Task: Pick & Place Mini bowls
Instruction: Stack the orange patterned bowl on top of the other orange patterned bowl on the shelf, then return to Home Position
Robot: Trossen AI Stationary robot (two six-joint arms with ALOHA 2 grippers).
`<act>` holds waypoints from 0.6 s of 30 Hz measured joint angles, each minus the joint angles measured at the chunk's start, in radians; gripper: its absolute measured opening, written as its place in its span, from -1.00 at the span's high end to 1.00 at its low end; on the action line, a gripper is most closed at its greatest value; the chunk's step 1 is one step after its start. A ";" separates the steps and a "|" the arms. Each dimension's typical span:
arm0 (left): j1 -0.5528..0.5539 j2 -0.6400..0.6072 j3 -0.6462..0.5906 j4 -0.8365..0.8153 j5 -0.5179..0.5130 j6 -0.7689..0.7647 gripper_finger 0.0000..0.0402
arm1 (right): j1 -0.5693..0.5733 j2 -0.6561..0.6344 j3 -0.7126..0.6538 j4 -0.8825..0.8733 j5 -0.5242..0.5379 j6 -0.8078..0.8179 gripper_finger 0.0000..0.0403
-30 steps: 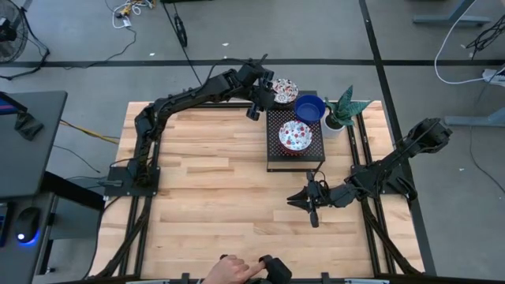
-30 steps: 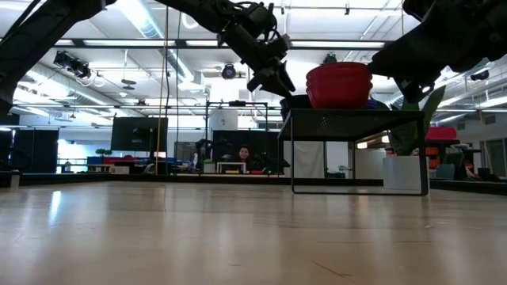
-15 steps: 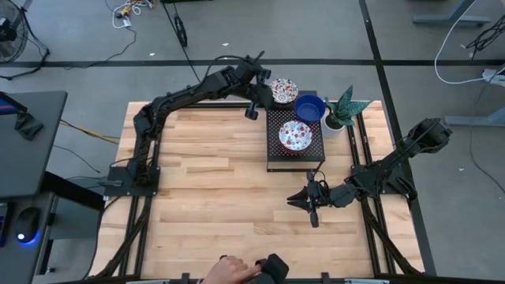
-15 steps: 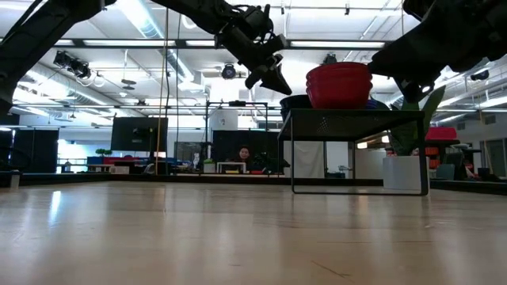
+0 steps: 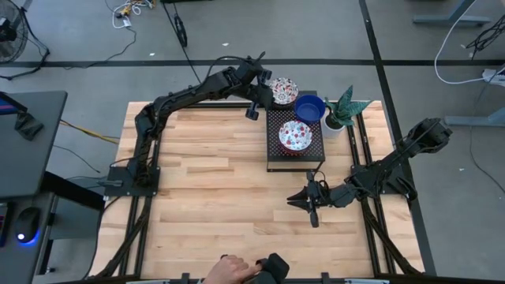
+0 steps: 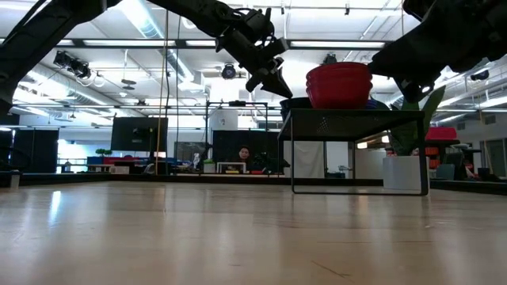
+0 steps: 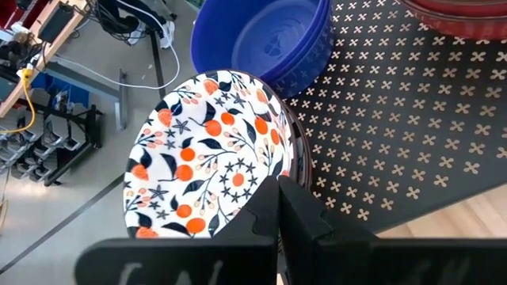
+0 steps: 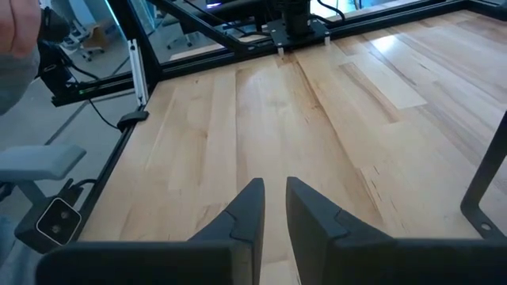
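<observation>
A white mini bowl with a red-and-blue floral pattern [image 7: 202, 154] sits at the far left corner of the black perforated stand [image 5: 276, 158], next to a blue mini bowl [image 5: 310, 108]. A stack of floral bowls [image 5: 295, 136] stands nearer on the same stand and shows red from the side [image 6: 339, 85]. My left gripper [image 5: 270, 95] reaches across the table's far side and is shut at the floral bowl's rim. My right gripper [image 5: 306, 202] hovers low over the near right of the table, its fingers a narrow gap apart with nothing between them [image 8: 273, 207]. My left gripper is closed on the floral bowl's rim [image 7: 295, 168], on the side facing the arm. One finger [image 7: 257, 218] lies over the bowl's inside and the other outside it. The fingertips hide the exact place of contact. The bowl rests on the stand.
A small potted green plant [image 5: 341, 110] stands right of the stand at the far right. A person's hand [image 5: 231, 270] shows at the table's near edge. Bare wood lies left of and in front of the stand.
My left gripper has shut at the floral bowl's rim, its fingers going from apart to a closed point. The bowl has stayed on the stand.
</observation>
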 joint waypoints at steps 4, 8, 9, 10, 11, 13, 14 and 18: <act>0.000 0.000 0.000 0.000 0.000 -0.003 0.96 | 0.000 0.000 0.000 0.000 0.000 0.000 0.71; 0.000 -0.006 -0.001 -0.007 0.000 -0.042 0.97 | 0.000 0.000 0.000 -0.003 0.000 0.000 0.71; 0.000 -0.014 -0.001 -0.015 0.000 -0.056 0.98 | 0.000 0.000 0.000 -0.007 0.000 -0.001 0.71; 0.000 -0.027 -0.001 -0.020 0.000 -0.073 0.98 | 0.000 0.000 0.000 -0.010 0.000 -0.005 0.71; -0.001 -0.041 -0.001 -0.028 0.000 -0.087 0.98 | 0.000 0.000 0.000 -0.011 0.000 -0.008 0.71; -0.003 -0.073 -0.001 -0.050 0.001 -0.113 0.98 | 0.000 0.000 0.000 -0.016 0.000 -0.014 0.71; -0.003 -0.089 -0.001 -0.075 0.001 -0.128 0.98 | 0.000 0.000 0.000 -0.017 0.001 -0.020 0.71; 0.001 -0.147 -0.001 -0.179 0.020 -0.188 0.99 | 0.000 0.000 0.000 -0.021 0.001 -0.031 0.71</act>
